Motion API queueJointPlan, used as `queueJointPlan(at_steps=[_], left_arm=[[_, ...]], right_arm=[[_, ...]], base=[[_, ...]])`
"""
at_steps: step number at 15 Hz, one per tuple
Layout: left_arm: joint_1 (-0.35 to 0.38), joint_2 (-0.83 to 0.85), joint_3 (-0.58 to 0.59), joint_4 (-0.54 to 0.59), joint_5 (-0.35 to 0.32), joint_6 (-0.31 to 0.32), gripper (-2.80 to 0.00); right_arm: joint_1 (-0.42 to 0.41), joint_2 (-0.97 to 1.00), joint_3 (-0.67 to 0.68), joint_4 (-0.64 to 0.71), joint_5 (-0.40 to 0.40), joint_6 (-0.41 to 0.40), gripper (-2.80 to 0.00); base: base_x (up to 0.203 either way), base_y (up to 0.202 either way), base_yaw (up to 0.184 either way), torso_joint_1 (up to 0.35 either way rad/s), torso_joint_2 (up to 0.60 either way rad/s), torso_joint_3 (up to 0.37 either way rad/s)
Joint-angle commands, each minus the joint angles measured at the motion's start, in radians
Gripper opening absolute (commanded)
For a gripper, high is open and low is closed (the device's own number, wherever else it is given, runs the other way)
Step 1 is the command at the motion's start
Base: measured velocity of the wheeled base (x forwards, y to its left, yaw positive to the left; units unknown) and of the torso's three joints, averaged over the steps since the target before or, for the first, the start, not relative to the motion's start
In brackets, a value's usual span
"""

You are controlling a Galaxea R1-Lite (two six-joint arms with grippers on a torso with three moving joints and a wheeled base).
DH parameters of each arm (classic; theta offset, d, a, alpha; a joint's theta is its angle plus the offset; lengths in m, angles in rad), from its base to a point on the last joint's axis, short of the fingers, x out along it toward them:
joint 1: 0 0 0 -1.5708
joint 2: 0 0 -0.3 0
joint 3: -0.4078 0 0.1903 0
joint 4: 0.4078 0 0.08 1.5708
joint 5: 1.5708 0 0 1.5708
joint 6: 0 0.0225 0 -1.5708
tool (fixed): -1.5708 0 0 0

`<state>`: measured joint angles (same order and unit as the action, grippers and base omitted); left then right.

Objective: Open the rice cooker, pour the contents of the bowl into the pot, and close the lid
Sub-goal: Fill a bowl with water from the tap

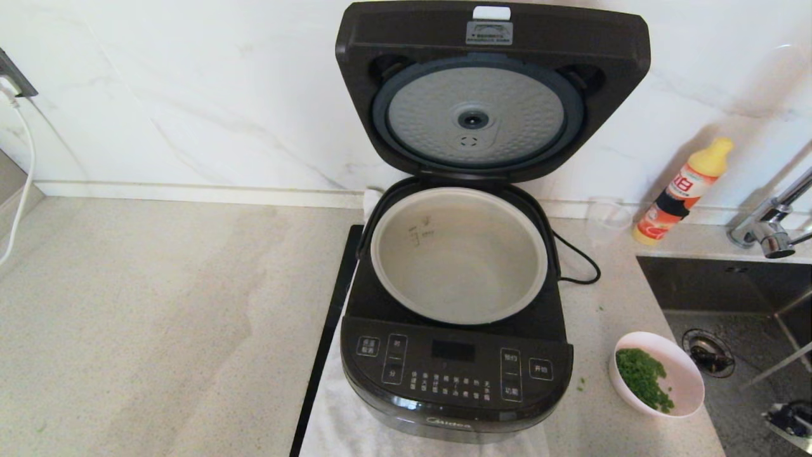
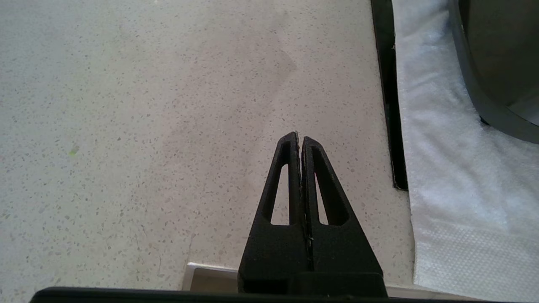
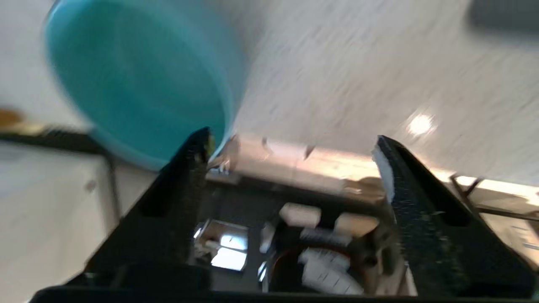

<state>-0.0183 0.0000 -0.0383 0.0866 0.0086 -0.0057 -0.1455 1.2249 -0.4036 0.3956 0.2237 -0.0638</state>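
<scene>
Landmark: the rice cooker point(image 1: 455, 330), standing on a white cloth point(image 1: 342, 419) on the speckled counter point(image 1: 158, 317).
Left gripper point(image 2: 299, 138): seen only from its own wrist camera; its two black fingers are pressed together with nothing between them, hanging over bare counter to the cooker's left. The cooker's dark curved base shows at the edge of that view, well apart from the fingertips.
Right gripper point(image 3: 290, 143): seen only from its wrist camera, heavily smeared; fingers spread wide, nothing between them. A teal round dish point(image 3: 139, 80) lies just beside one fingertip; whether they touch cannot be told. The clutter behind the fingers is too blurred to name.
Bowl point(image 1: 656, 374): pale pink, with chopped greens heaped on its near-left side, on the counter to the cooker's front right, near the sink point(image 1: 729, 355). A few green bits lie on the counter beside it.
Pot point(image 1: 458, 255): seated in the cooker, pale inside, level marks on its far-left wall; whether anything lies in the bottom is hard to make out.
Lid point(image 1: 491, 89): swung fully up behind the pot, dimpled silver disc facing forward.
Cord point(image 1: 577, 260): loops out at the cooker's right rear.
Far right of cooker: a clear cup point(image 1: 608, 219), an orange bottle point(image 1: 682, 190) against the wall, and a tap point(image 1: 771, 222), partly cut off.
</scene>
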Motion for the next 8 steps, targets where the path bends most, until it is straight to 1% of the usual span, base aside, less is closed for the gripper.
queueJointPlan(at_steps=[1, 6, 8], left_arm=[[0.000, -0.003, 0.000, 0.001, 0.001, 0.000, -2.80], [0.000, -0.003, 0.000, 0.001, 0.002, 0.000, -2.80], [0.000, -0.003, 0.000, 0.001, 0.001, 0.000, -2.80]], right_arm=[[0.000, 0.105, -0.001, -0.067, -0.018, -0.001, 0.00], [-0.006, 0.201, -0.058, -0.132, -0.024, 0.008, 0.00], [-0.006, 0.221, -0.083, -0.139, -0.023, 0.011, 0.00]], base=[[0.000, 0.000, 0.000, 0.000, 0.00, 0.000], [0.000, 0.000, 0.000, 0.000, 0.00, 0.000], [0.000, 0.000, 0.000, 0.000, 0.00, 0.000]])
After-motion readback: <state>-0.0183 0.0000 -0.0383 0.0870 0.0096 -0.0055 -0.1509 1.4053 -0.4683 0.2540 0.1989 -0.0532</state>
